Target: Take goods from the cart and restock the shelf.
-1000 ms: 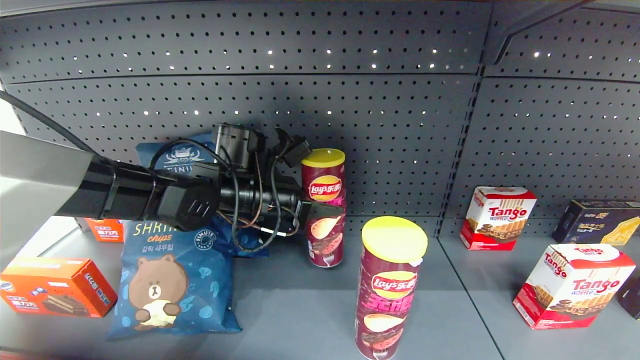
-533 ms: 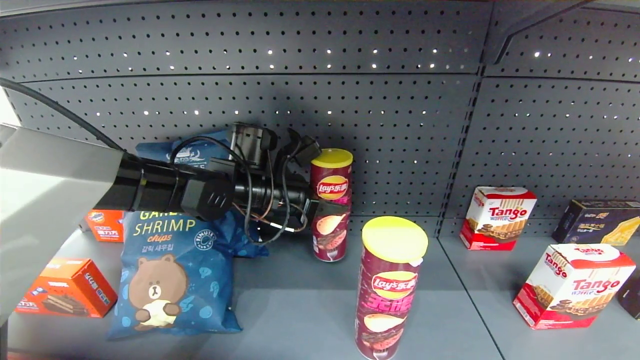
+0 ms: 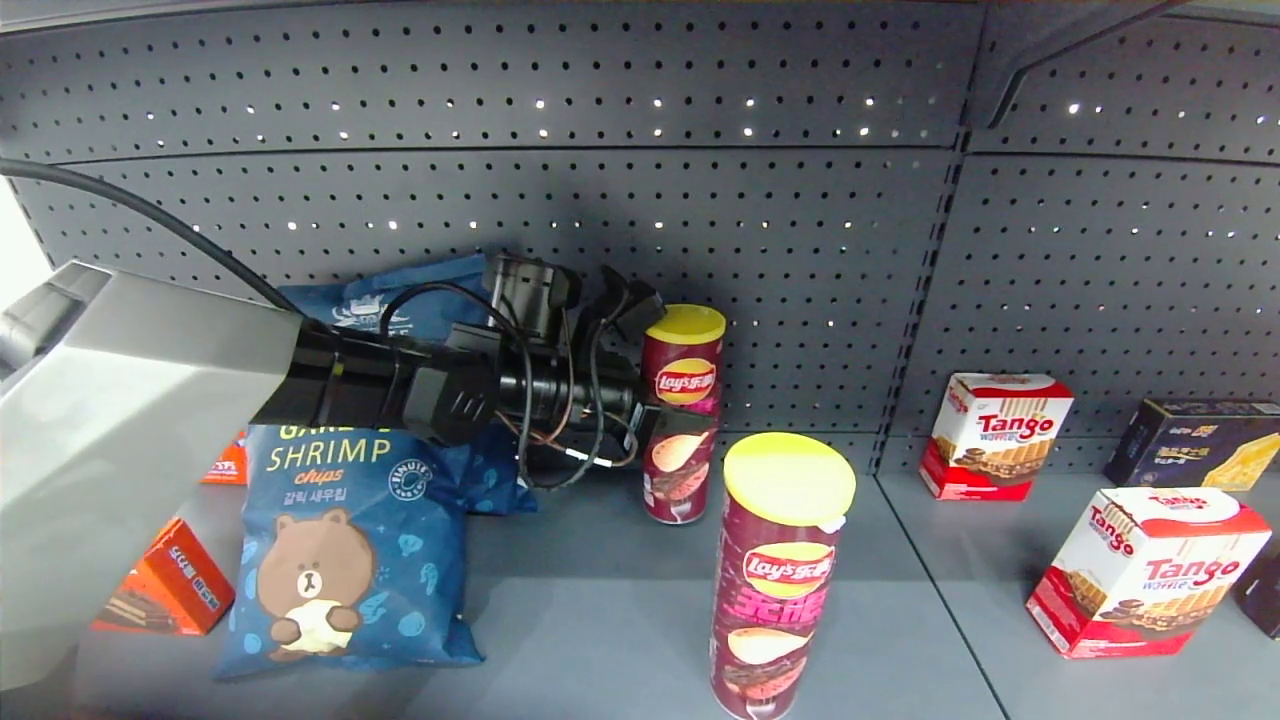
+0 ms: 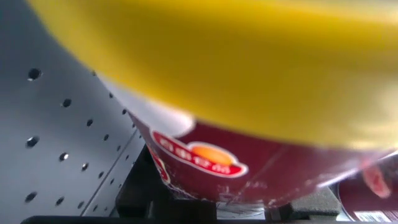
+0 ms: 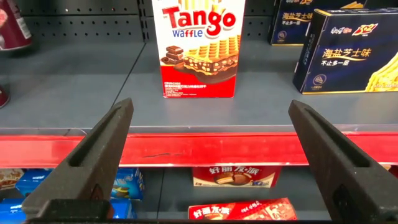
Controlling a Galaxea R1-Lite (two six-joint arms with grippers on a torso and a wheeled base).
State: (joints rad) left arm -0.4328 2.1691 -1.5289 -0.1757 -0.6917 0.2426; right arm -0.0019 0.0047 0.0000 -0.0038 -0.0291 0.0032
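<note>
chips can (image 3: pixel 684 380) upright at the back of the shelf (image 3: pixel 600 600), by the pegboard (image 3: pixel 800 250), left gripper (image 3: pixel 660 425) clamped on its middle. likely light, stiff cardboard tube, slick; mid-body hold suits it. right gripper (image 5: pixel 210 107) spread wide, holding nothing.

Back can (image 3: pixel 685 382) and front can (image 3: pixel 778 590) — maroon, yellow lids; bag (image 3: pixel 345 560) blue with a brown bear; waffle box (image 3: pixel 1150 575) red-and-white; pegboard (image 3: pixel 600 200) grey, dotted.

Yeah so the tall maroon chip can with a yellow plastic lid (image 3: pixel 683 410) is standing upright at the very back of the grey metal shelf (image 3: pixel 580 590), label facing out.
</note>
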